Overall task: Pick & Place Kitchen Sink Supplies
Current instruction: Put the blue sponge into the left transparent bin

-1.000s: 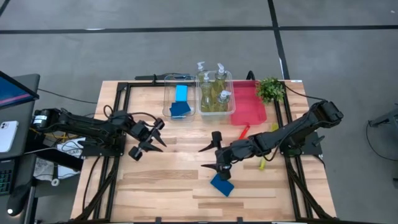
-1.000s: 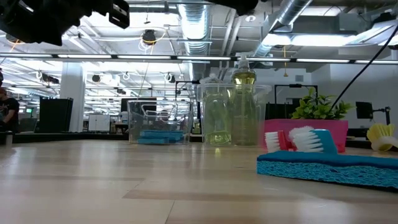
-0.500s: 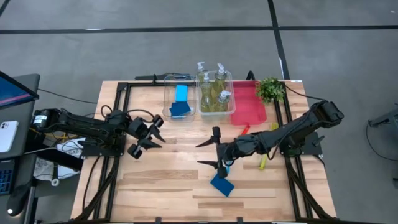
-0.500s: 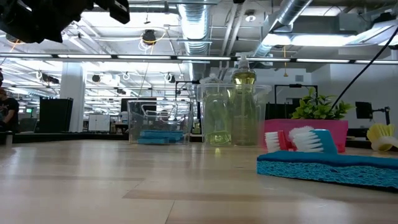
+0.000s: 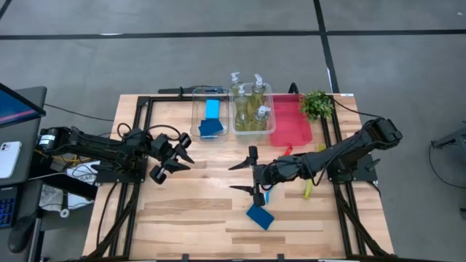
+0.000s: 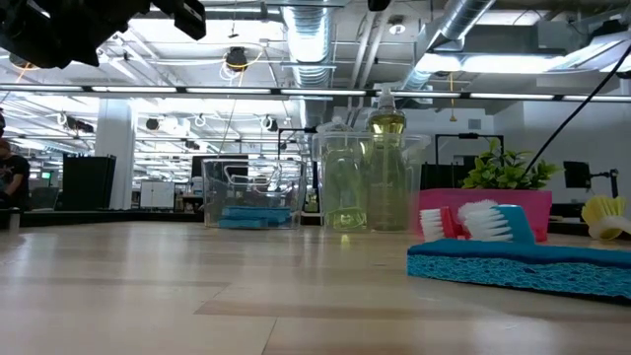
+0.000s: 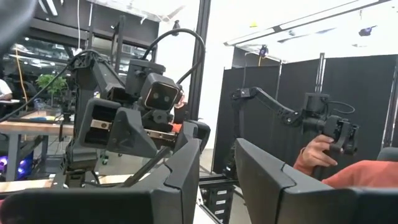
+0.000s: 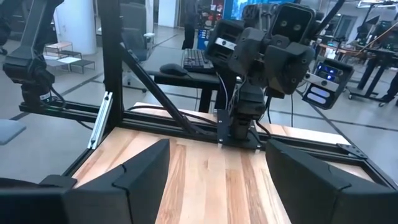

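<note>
The wooden worktop (image 5: 189, 211) carries three containers in a row along its far edge, and this row explains where things go. The clear plastic bin on the left (image 5: 195, 116) already holds flat blue rectangular sponges (image 5: 211, 120), so it seems to be the place for sponges. The middle clear bin (image 5: 271, 102) holds the small clear pump bottles of yellow-green liquid (image 5: 251, 109), standing close together. The red tray (image 5: 298, 131) appears bare inside; I judge that it waits for the brushes.

Some supplies are not yet sorted. One flat blue sponge (image 5: 260, 216) lies loose on the worktop near the front, and in the low view a thin long-handled blue brush with white bristles (image 6: 498, 223) seems to lie against it or just behind it. A red-handled brush (image 5: 285, 153) lies just beside the red tray, and a yellow-green brush (image 5: 309, 191) lies partly under the right arm.

The right gripper (image 5: 244, 178) hangs above the worktop, near the loose sponge, not touching it. Its fingers stand wide apart and hold nothing, which fits a readiness to grasp; the sponge or the blue brush would be the nearest choice.

The left gripper (image 5: 182, 159) waits over the left part of the worktop, near the sponge bin. Its fingers are a little apart and empty, and it is kept clear of the right arm's working area.

A small green leafy plant (image 5: 316, 104) stands at the far right corner, apart from the task.
</note>
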Robot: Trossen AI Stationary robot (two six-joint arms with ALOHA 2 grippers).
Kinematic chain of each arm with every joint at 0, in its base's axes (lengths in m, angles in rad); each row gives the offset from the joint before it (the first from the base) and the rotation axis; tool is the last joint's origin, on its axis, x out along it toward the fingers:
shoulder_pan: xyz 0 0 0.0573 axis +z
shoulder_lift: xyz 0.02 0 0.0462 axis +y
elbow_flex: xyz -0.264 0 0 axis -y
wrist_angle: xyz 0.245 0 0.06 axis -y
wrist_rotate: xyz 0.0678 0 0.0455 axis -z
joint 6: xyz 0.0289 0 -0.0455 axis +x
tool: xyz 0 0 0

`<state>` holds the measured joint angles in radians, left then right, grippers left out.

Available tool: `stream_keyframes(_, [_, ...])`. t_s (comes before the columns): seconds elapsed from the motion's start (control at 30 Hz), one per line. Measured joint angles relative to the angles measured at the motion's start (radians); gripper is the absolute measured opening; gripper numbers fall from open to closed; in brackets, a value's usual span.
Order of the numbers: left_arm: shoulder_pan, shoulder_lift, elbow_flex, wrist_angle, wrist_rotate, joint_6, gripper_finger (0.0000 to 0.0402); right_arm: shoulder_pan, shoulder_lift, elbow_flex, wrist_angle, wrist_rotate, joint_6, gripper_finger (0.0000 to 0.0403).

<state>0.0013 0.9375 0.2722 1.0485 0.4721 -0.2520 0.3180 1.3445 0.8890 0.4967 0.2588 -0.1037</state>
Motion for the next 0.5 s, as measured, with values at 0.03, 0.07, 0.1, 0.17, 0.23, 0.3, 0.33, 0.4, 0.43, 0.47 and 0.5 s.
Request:
stream_keyframes(0.03, [0.0, 0.0, 0.0, 0.0, 0.0, 0.0, 0.0104, 0.0, 0.0, 0.0, -0.003, 0.0, 0.0, 0.026])
stream_keyframes(0.07, [0.0, 0.0, 0.0, 0.0, 0.0, 0.0, 0.0104, 0.0, 0.0, 0.0, -0.008, 0.0, -0.003, 0.026])
stream_keyframes(0.1, [0.0, 0.0, 0.0, 0.0, 0.0, 0.0, 0.0104, 0.0, 0.0, 0.0, -0.014, 0.0, -0.006, 0.026])
stream_keyframes(0.17, [0.0, 0.0, 0.0, 0.0, 0.0, 0.0, 0.0104, 0.0, 0.0, 0.0, -0.018, -0.008, -0.008, 0.026])
stream_keyframes(0.23, [0.0, 0.0, 0.0, 0.0, 0.001, 0.0, 0.0104, 0.0, 0.0, 0.0, -0.018, -0.057, -0.008, 0.026])
stream_keyframes(0.3, [0.0, 0.0, 0.0, 0.0, 0.001, 0.0, 0.0104, 0.0, 0.0, 0.0, -0.017, -0.124, -0.008, 0.026])
stream_keyframes(0.33, [0.0, 0.0, 0.0, 0.0, 0.001, 0.0, 0.0104, 0.0, 0.0, 0.0, -0.013, -0.154, -0.008, 0.026])
stream_keyframes(0.4, [0.0, 0.0, 0.0, 0.0, 0.001, 0.0, 0.0104, 0.0, 0.0, 0.0, -0.001, -0.196, -0.008, 0.026])
stream_keyframes(0.43, [0.0, 0.0, 0.0, 0.0, 0.001, 0.0, 0.0104, 0.001, 0.0, 0.0, 0.004, -0.211, -0.009, 0.026])
stream_keyframes(0.47, [0.0, 0.0, 0.0, 0.0, 0.001, 0.0, 0.0104, 0.001, 0.0, 0.0, 0.008, -0.224, -0.01, 0.026])
stream_keyframes(0.5, [0.0, 0.0, 0.0, 0.0, 0.001, 0.0, 0.0104, 0.001, 0.0, 0.0, 0.01, -0.238, -0.01, 0.026])
